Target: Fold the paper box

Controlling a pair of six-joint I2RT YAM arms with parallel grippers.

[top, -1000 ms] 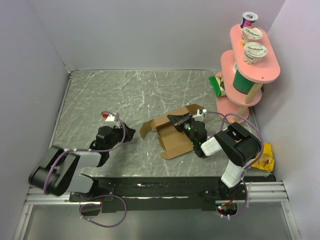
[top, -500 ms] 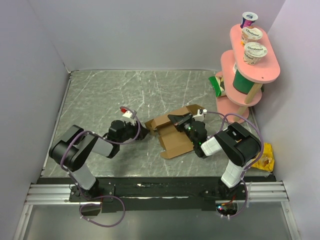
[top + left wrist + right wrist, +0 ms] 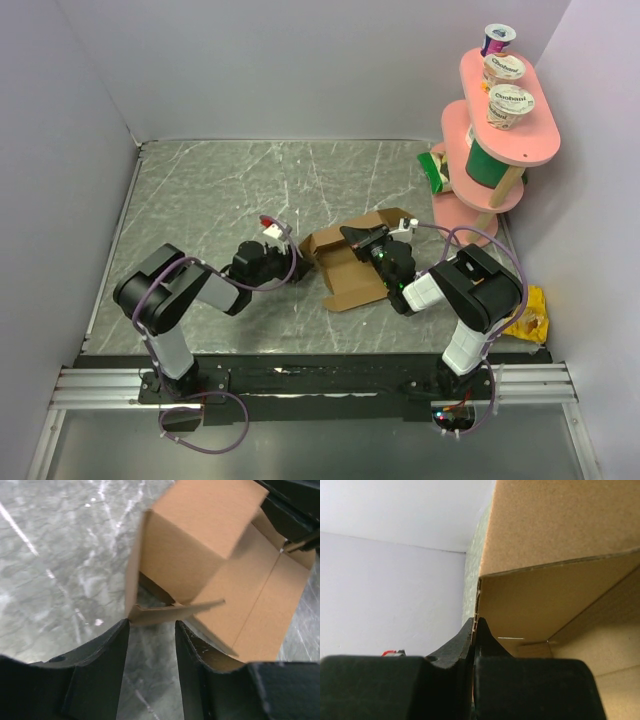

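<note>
The paper box (image 3: 352,272) is brown cardboard, lying partly folded at the table's centre right with its left side wall standing up. My left gripper (image 3: 291,262) lies low at the box's left end. In the left wrist view the box (image 3: 200,550) fills the upper right, and a small flap (image 3: 172,612) pokes out just past my left gripper (image 3: 151,625), which is open with bare table between its fingers. My right gripper (image 3: 364,240) sits at the box's far side. In the right wrist view my right gripper (image 3: 476,626) is shut on the thin edge of a box wall (image 3: 555,545).
A pink three-tier stand (image 3: 470,205) rises at the back right, carrying yogurt cups (image 3: 510,105) and a green can (image 3: 490,165). A green packet (image 3: 432,170) lies by its foot. A yellow packet (image 3: 530,318) lies at the right edge. Grey walls close in on the left, back and right sides.
My left arm has swung right across the table to the box's left end, its jaws narrowing. The box's left flap has been pushed upright. The right gripper stayed in place, clamped on the wall.
</note>
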